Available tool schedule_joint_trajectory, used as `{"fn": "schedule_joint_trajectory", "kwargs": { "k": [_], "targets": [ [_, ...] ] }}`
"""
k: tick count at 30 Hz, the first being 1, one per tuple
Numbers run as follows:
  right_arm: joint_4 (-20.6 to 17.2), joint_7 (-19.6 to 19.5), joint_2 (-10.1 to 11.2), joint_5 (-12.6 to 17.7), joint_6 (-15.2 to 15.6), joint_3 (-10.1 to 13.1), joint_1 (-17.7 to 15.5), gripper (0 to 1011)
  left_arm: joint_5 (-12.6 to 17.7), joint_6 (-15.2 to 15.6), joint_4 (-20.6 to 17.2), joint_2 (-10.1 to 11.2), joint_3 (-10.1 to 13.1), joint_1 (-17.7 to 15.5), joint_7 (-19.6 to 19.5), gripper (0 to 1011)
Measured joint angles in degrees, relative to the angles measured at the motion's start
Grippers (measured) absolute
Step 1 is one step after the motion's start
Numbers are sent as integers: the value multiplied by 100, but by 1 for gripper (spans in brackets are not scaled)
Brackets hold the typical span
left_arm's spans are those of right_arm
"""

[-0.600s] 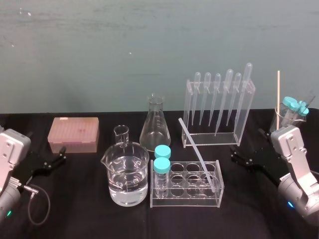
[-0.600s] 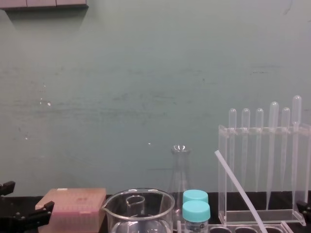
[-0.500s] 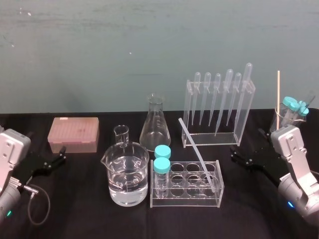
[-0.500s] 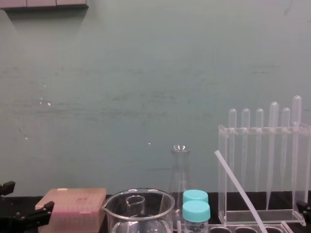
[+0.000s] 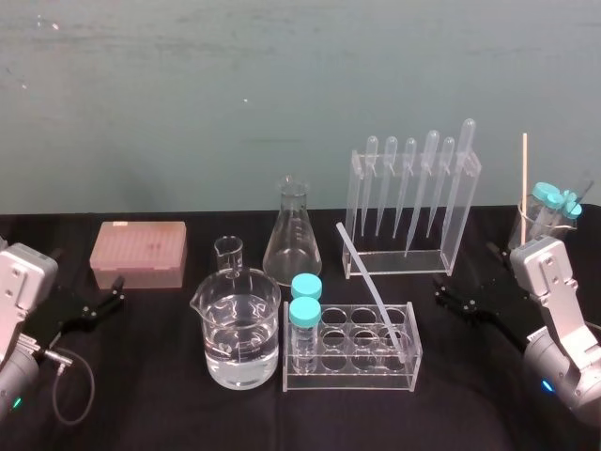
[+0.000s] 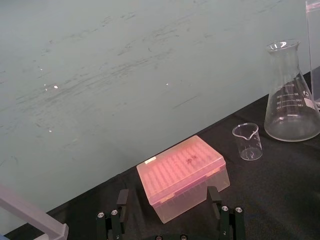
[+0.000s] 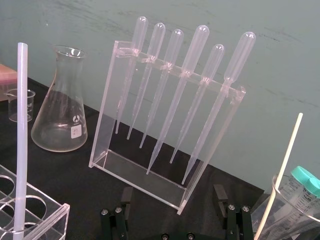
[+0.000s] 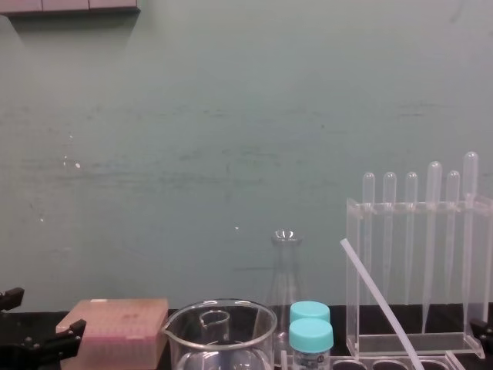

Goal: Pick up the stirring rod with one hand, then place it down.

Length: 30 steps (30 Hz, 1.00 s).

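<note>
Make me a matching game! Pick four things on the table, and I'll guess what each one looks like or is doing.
Things:
1. rod
2. box
3. beaker
4. pipettes

Clues:
A. hanging upright in a row
B. partly full
C. leaning at a slant
D. pink

Pairs: 1-C, 2-D, 3-B, 4-A

Black angular left pincer (image 5: 115, 291), right pincer (image 5: 441, 292); silver screws (image 6: 101, 214); grey boxy wrists (image 5: 545, 268); cable (image 5: 75, 358) loop, left arm.
</note>
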Motion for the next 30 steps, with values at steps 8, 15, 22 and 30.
{"fn": "schedule_joint_trajectory", "kwargs": {
  "k": [8, 15, 22, 30],
  "targets": [
    [0, 0, 0, 0, 0, 0, 0, 1000, 0, 0, 0, 0, 0, 0, 0, 1000],
    [0, 0, 0, 0, 0, 0, 0, 1000, 0, 0, 0, 0, 0, 0, 0, 1000],
    [0, 0, 0, 0, 0, 0, 0, 1000, 0, 0, 0, 0, 0, 0, 0, 1000],
    [0, 0, 0, 0, 0, 0, 0, 1000, 0, 0, 0, 0, 0, 0, 0, 1000]
  ]
}}
